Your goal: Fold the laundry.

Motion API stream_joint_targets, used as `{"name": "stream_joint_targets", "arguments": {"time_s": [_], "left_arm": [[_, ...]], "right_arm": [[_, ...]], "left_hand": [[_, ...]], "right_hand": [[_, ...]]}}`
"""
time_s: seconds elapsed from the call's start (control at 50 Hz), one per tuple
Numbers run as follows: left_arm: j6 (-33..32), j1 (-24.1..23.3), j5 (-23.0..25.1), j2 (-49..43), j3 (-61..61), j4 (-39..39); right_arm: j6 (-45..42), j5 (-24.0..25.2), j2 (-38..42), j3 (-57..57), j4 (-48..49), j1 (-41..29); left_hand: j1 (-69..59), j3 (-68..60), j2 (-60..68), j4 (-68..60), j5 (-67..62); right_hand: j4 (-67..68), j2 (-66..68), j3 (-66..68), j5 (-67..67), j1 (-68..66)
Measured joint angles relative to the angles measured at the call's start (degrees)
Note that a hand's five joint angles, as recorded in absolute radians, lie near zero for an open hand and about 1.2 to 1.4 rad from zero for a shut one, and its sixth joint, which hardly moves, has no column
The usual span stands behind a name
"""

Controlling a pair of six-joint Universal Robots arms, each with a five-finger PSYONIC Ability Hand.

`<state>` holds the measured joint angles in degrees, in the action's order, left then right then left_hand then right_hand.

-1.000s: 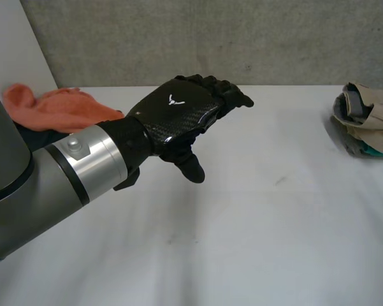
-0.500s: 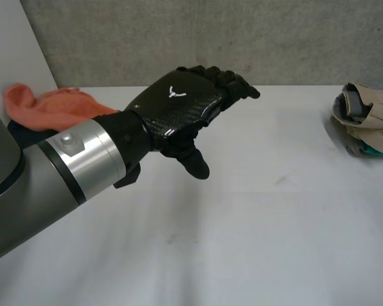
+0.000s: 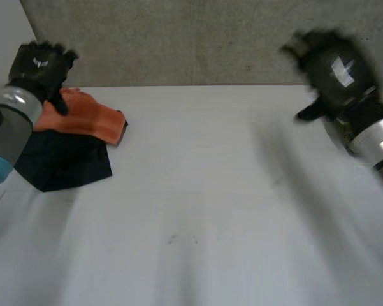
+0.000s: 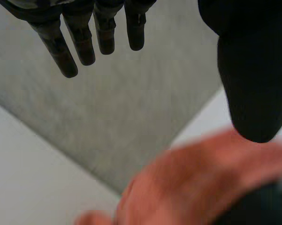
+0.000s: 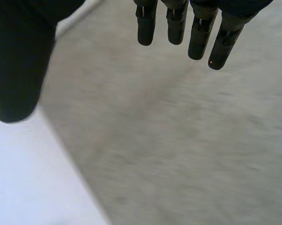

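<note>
- Your left hand [image 3: 39, 64] hangs at the far left corner of the white table [image 3: 204, 210], above the far end of the orange cloth [image 3: 89, 118]. Its grey arm [image 3: 3, 131] comes in from the robot's left side.
- In the left wrist view, that hand's fingers [image 4: 54, 44] are straight and its thumb [image 4: 253, 84] stands well apart from them. Nothing is held between them. You cannot tell whether the thumb touches the cloth.
- The orange cloth [image 4: 201, 183] lies under the left palm, below the thumb tip. A dark patch of the black cloth [image 4: 267, 208] shows just beside it.
- From the head view, the orange cloth lies crumpled near the grey wall [image 3: 197, 38], and its near edge overlaps the black cloth [image 3: 64, 166]. The black cloth lies flatter on the table, on the side nearer the robot.
- Your right hand [image 3: 334, 67] is raised at the far right, seen against the wall. It is well apart from both cloths.
- In the right wrist view, its fingers [image 5: 178, 26] are straight and spread away from the thumb [image 5: 19, 65], and they hold nothing. Beyond them are the grey wall [image 5: 178, 140] and a strip of the white table [image 5: 23, 187].
- Neither hand grips the laundry, and both cloths lie unfolded at the table's far left.
</note>
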<state>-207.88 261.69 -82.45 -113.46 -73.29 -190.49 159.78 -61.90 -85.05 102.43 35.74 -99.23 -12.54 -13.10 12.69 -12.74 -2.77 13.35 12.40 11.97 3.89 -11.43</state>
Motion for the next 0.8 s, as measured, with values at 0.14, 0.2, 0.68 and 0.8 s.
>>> {"name": "stream_joint_targets", "arguments": {"time_s": [0.14,0.2,0.68,0.8], "left_arm": [[-10.4,6.8,6.3,-20.3,11.8,-3.1],[-9.9,8.4,10.1,-26.5,17.2,-3.4],[3.2,9.9,15.6,-48.6,46.1,-2.4],[2.9,9.0,15.5,-48.9,46.5,-2.5]], "right_arm": [[-9.8,-4.0,7.8,5.6,-4.6,-8.0],[-12.5,-6.6,10.2,6.1,-7.0,-8.4],[-13.6,-10.1,12.5,8.2,-9.6,-7.5],[-13.7,-10.3,13.0,8.1,-9.6,-7.4]], "left_hand": [[-0.1,0.0,0.0,0.0,0.0],[-1.3,-1.0,1.2,-1.3,-1.5],[-37.5,-36.2,37.0,-37.1,-36.4],[-49.8,-53.6,55.1,-55.6,-52.0]], "right_hand": [[0.0,0.0,0.0,0.0,0.0],[0.0,0.0,0.0,0.0,0.0],[0.0,0.0,0.0,0.0,0.0],[0.0,0.0,0.0,0.0,0.0]]}}
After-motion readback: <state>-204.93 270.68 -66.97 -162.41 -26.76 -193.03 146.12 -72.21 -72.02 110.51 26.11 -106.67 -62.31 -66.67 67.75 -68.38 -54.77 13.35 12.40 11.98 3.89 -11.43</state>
